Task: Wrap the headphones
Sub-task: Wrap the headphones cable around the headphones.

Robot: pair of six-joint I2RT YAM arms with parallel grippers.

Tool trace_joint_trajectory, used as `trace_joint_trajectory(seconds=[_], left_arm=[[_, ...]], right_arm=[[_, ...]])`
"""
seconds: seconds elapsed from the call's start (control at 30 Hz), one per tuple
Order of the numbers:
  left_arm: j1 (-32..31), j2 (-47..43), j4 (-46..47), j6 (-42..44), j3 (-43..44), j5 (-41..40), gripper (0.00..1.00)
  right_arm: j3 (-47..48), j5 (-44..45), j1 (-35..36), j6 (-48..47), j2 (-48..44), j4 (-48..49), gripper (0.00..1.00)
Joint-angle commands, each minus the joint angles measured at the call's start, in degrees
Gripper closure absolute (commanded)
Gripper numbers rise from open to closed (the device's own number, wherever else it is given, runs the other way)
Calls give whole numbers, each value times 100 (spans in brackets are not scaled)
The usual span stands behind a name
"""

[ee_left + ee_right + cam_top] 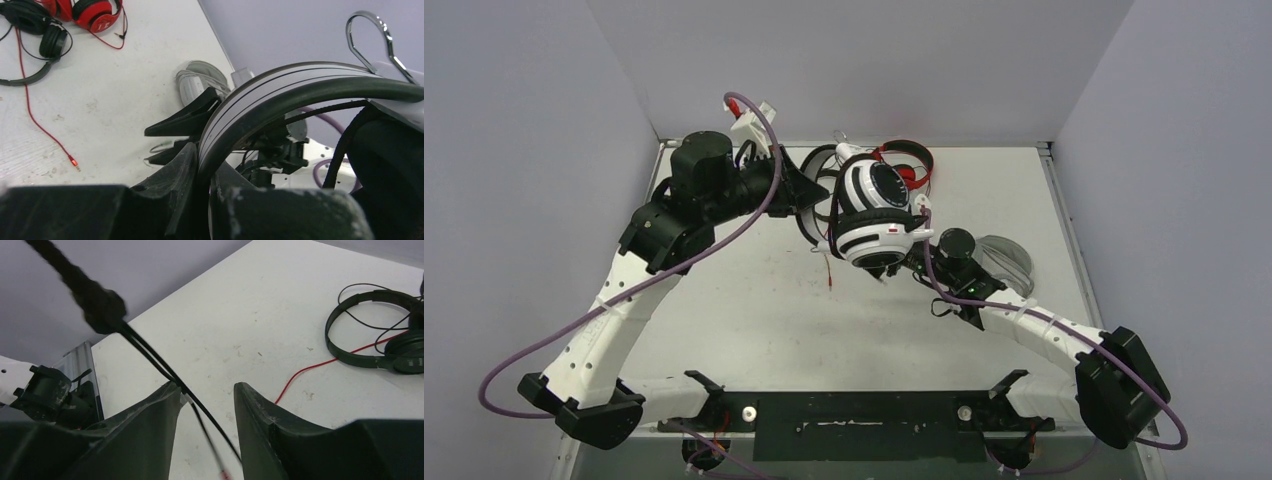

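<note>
The white-and-black headphones hang above the table's middle. My left gripper is shut on their striped headband, pinched between the jaws of the left gripper. Their thin black cable runs slack between the spread fingers of my open right gripper and touches only the left finger. From above, the right gripper sits just below the ear cups. Red headphones, black headphones and light grey headphones lie on the table.
A red cable trails across the white table below the raised headphones. A metal hook shows beside the headband. Grey walls close the back and both sides.
</note>
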Motion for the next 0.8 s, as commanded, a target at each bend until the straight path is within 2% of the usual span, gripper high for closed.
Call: trace_joint_trajectory(seconds=[0.0, 0.2, 0.33, 0.5, 0.6, 0.73, 0.77], left_arm=[[-21, 110, 824, -760, 461, 340, 100], [-12, 147, 894, -804, 440, 111, 100], [-12, 196, 915, -820, 502, -15, 100], [121, 225, 982, -1006, 487, -416, 100], [348, 200, 1194, -1251, 262, -461, 100], [674, 144, 1408, -1283, -152, -640, 100], [727, 134, 1432, -1217, -272, -802, 100]], right_arm=[[-262, -544, -19, 415, 108, 1381, 54], [-476, -603, -19, 322, 60, 1401, 47], [-594, -634, -19, 311, 46, 1392, 65], [-974, -854, 1, 654, 108, 1860, 69], [-1225, -1077, 84, 965, 120, 2226, 88], [-1377, -1004, 388, 1204, -251, 2093, 100], [-1358, -933, 511, 1171, -403, 1906, 100]])
